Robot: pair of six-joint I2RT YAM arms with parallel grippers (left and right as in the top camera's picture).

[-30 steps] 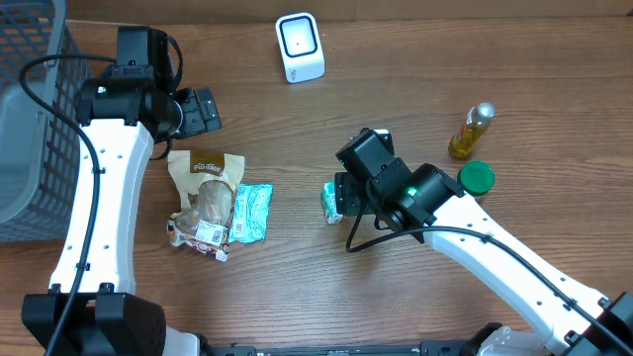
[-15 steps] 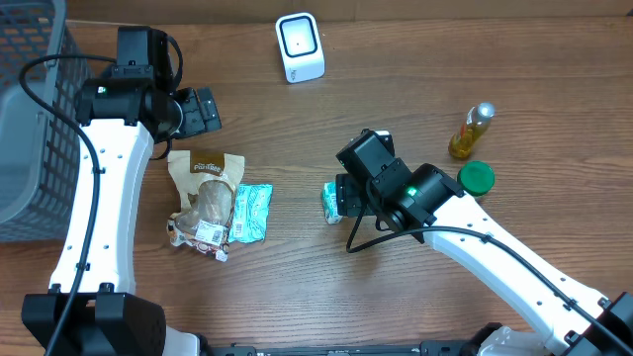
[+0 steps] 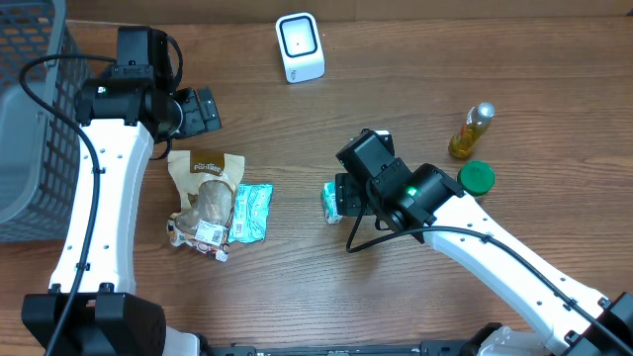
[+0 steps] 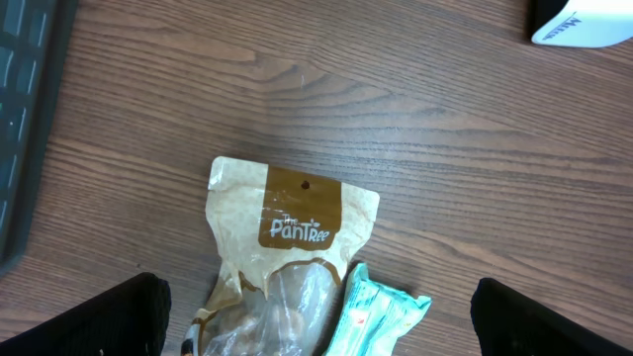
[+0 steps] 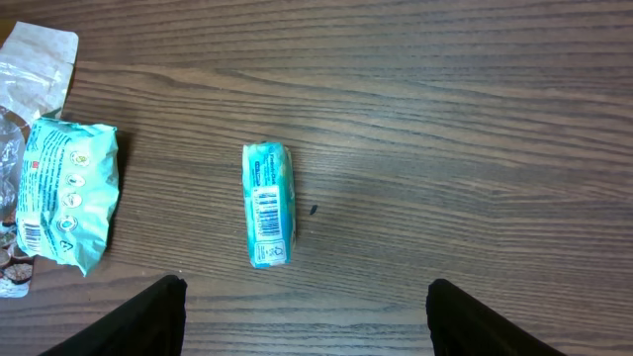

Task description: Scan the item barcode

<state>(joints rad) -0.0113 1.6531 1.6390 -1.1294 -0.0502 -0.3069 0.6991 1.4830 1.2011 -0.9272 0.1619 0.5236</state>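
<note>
Basket (image 3: 25, 109): far left of the scanner (image 3: 299, 46), at the table's edge, and it walls off that side.
Left claw (image 3: 205, 111): left of the scanner and a little nearer the robot. It is spread fully wide, holds nothing and hangs above the wood, parked out of the way, I'd guess.
Brown bag (image 3: 206, 188): left of the scanner and nearer the robot again, lying flat, with a teal pouch (image 3: 250, 213) touching its right side.
Small teal pack (image 5: 268, 205): slightly right of the scanner and well nearer the robot. It lies on its own with the barcode (image 5: 267, 210) face up, so it is likely the item to scan.
Right claw (image 5: 305, 292): hovers over that pack, jaws wide and touching nothing, seemingly lined up to come down on it.
Bottle (image 3: 473, 130) and green cap (image 3: 476, 178): well right of the scanner, off any path to it.
Room: only bare wood lies between pack and scanner, so a carry toward it looks unobstructed.
</note>
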